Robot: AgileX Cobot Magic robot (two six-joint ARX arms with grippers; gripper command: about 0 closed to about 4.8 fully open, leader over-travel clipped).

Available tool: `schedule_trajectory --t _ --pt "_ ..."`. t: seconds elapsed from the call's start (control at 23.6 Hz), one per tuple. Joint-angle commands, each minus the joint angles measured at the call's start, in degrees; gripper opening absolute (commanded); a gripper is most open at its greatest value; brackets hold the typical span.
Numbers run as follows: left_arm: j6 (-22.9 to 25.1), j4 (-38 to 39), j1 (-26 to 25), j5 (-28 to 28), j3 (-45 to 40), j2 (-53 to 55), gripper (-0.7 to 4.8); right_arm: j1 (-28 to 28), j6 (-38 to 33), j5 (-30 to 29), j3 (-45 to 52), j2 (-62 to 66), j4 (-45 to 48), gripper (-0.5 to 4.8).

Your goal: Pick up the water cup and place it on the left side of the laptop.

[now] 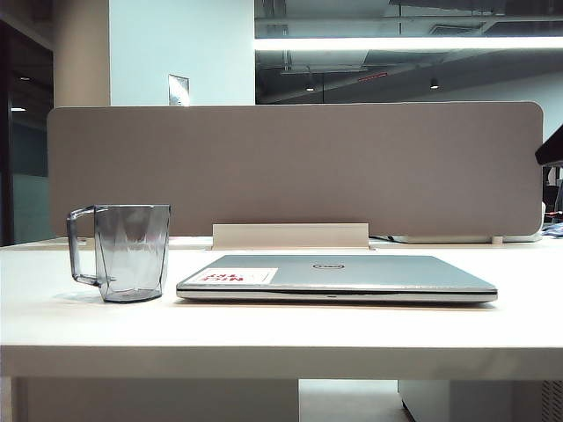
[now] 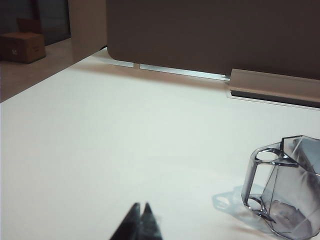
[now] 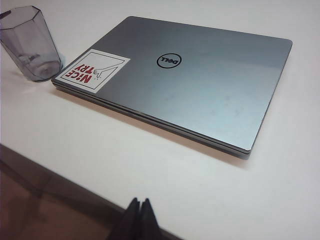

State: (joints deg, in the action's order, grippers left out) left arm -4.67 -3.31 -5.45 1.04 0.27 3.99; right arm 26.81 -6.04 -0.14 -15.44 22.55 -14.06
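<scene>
Water cup (image 1: 130,253) stands upright on the white counter (image 1: 281,325), just beside the left edge of the laptop (image 1: 339,274), a narrow gap between them; not touching. Handle points away from the laptop. Cup is empty, smoky-grey, faceted sides, thick clear base.

Laptop lies flat, lid closed, oval logo up. White sticker (image 3: 93,70) with red letters sits on the lid corner nearest the cup.

Left gripper (image 2: 140,212): jaws fully closed, tips pressed together, holding nothing. It hangs above bare counter. The cup (image 2: 287,192) is ahead of the jaws and off to one side, well apart from them; its handle faces the jaw side. Beyond the cup, a grey partition panel (image 2: 210,35) rises from the far edge of the counter.

Right gripper (image 3: 140,210): jaws fully closed, tips together, holding nothing. It sits over the near edge of the counter (image 3: 150,160). The laptop (image 3: 200,85) lies ahead of the jaws, well apart; the cup (image 3: 31,42) is farther ahead still, past the laptop's sticker corner, just beside the lid edge.

The left gripper doesn't show in the exterior view. A pale bracket (image 1: 290,236) sits at the foot of the partition, behind the laptop. A cardboard box (image 2: 21,46) is on the floor past the counter, in the left wrist view.
</scene>
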Motion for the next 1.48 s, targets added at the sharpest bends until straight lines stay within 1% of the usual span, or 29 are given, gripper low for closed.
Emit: schedule_trajectory --t 0.04,0.13,0.25,0.3,0.42,0.51,1.23,1.31,1.4,1.48 --pt "0.24 3.23 0.85 -0.22 0.17 -2.78 -0.06 -0.02 -0.13 0.22 -0.15 0.04 0.59 -0.08" --pt "0.22 6.36 1.16 -0.24 0.17 -3.78 -0.06 -0.02 -0.13 0.22 -0.15 0.07 0.61 -0.08" --pt "0.44 8.24 1.77 -0.22 0.17 -3.78 -0.06 -0.02 -0.13 0.20 -0.15 0.09 0.55 -0.08" --pt "1.36 8.76 2.34 -0.55 0.17 -3.78 -0.06 -0.02 -0.13 0.20 -0.15 0.04 0.50 -0.08" --pt "1.55 8.76 2.97 -1.31 0.17 -3.76 -0.06 -0.02 -0.13 0.20 -0.15 0.09 0.61 -0.08" --pt "-0.24 8.79 2.95 -1.33 0.17 -3.76 -0.06 -0.02 -0.13 0.20 -0.15 0.09 0.57 -0.08" --pt "-0.24 8.81 2.93 -1.27 0.17 -3.76 -0.06 -0.13 0.28 0.24 -0.15 0.09 0.63 -0.08" --pt "-0.24 8.81 2.93 -1.27 0.17 -3.76 -0.06 -1.49 2.03 0.04 -0.13 -0.09 0.76 -0.08" --pt "-0.24 8.83 2.93 -1.27 0.17 -3.76 -0.06 -7.19 0.72 0.04 0.15 -2.25 1.73 -0.08" --pt "-0.24 8.81 2.91 -1.29 0.17 -3.76 -0.06 -10.86 0.17 0.02 1.20 -4.22 4.59 -0.08"
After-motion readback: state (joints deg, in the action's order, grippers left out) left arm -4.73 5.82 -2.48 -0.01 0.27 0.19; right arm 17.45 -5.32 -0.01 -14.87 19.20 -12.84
